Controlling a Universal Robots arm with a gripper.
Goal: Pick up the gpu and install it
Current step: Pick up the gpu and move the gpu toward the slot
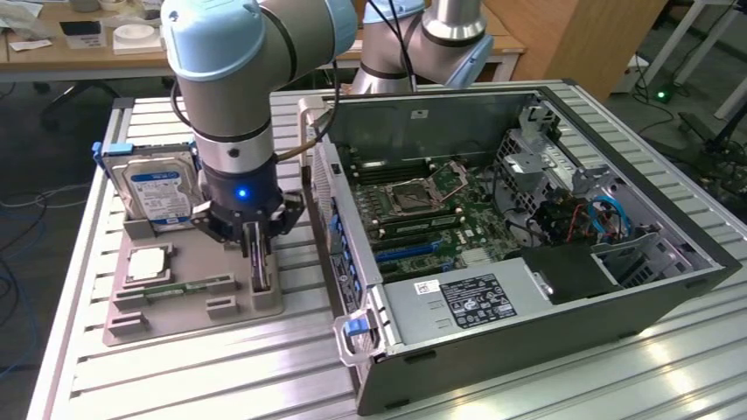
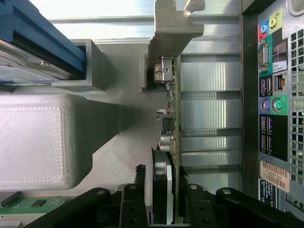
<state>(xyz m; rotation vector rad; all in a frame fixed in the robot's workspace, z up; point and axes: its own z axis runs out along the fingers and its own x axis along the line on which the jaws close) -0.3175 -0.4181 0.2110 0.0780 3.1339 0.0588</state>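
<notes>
Gpu (image 1: 259, 267) upright on edge in grey holder (image 1: 233, 306) on counter (image 1: 175, 376), beside open computer case (image 1: 526, 350). Hand (image 1: 257, 238) astride it, fingers (image 2: 133, 199) parted either side, not clenched.

gpu (image 1: 261, 280): mostly hidden behind claw (image 1: 257, 255) | hard drive (image 2: 23, 71): probably, edge-cropped

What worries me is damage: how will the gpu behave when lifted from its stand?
Probably stiff: the gpu is a thin board with a metal bracket at one end. Likely light but fragile, with bare components along its edge. Standing on edge in the grey stand, it may tip if nudged sideways.
</notes>
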